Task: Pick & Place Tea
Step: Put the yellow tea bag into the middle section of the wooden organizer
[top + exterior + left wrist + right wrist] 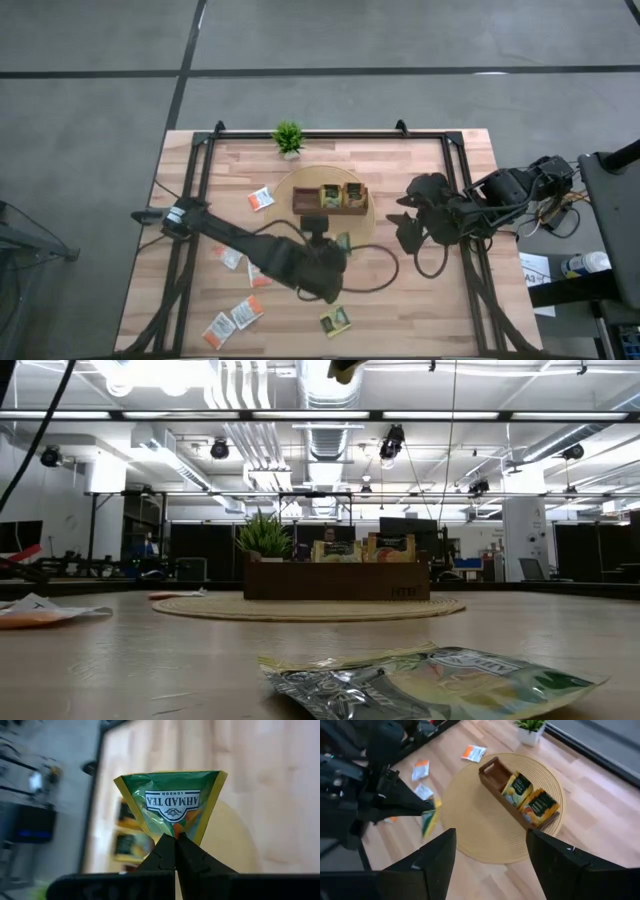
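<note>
My left gripper (333, 247) is shut on a dark green-and-yellow tea sachet (172, 805), held over the near edge of the round woven mat (378, 222). The brown compartment tray (520, 795) stands on that mat; two of its compartments hold green-and-yellow sachets and the end one shows empty. Several white-and-orange sachets (247, 310) lie flat on the table's left half. Another green-and-yellow sachet (335, 320) lies near the near edge and also fills the low view's foreground (430, 680). My right gripper (492, 865) is open, hovering right of the mat (400, 217). My left gripper pinches the green-and-yellow sachet between its two fingertips (165, 851) at the sachet's narrowed end (176, 834), only at the fingers' free ends. The sachet is lifted clear of the table and stands out beyond the fingers with its printed face showing (430, 820).
A small green potted plant (288, 138) stands at the far edge behind the mat. A black frame (330, 133) runs round the tabletop. Bare wood lies between the mat and the near edge and on the table's right half.
</note>
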